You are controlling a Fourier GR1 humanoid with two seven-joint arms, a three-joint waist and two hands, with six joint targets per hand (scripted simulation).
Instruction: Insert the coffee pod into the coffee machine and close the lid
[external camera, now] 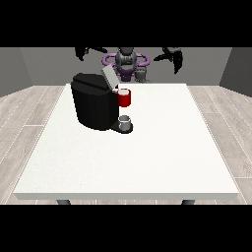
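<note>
Table [147, 167]: large, white, spanning most of the view; the robot stands behind its far edge, so all work falls within reach over the top.

Machine [93, 106]: black block on the table's far part, towards the view's left. Its lid [109, 76] is a pale flap, tilted up and back, so the slot beneath looks open to take a pod; judged, the closing step is not yet done.

Robot [127, 61]: small, at the view's top, grey torso with a purple ring, both arms raised and spread wide above the table.

Hand at the view's right [172, 55]: black, held high and well apart from the machine, touching nothing. Whether its fingers are open or curled cannot be told.

Hand at the view's left [88, 51]: black, also high, above and behind the machine, touching nothing. Its finger state cannot be told either.

Red thing at the machine [125, 98]: cup-shaped, at the front of the machine just below the lid.

Grey thing [126, 123]: small and rounded, on the machine's dark base plate below the red thing. It cannot be told for certain as the pod; if it is, it lies near the machine and is held by neither hand.

Judged stage: early; nothing is grasped.
</note>
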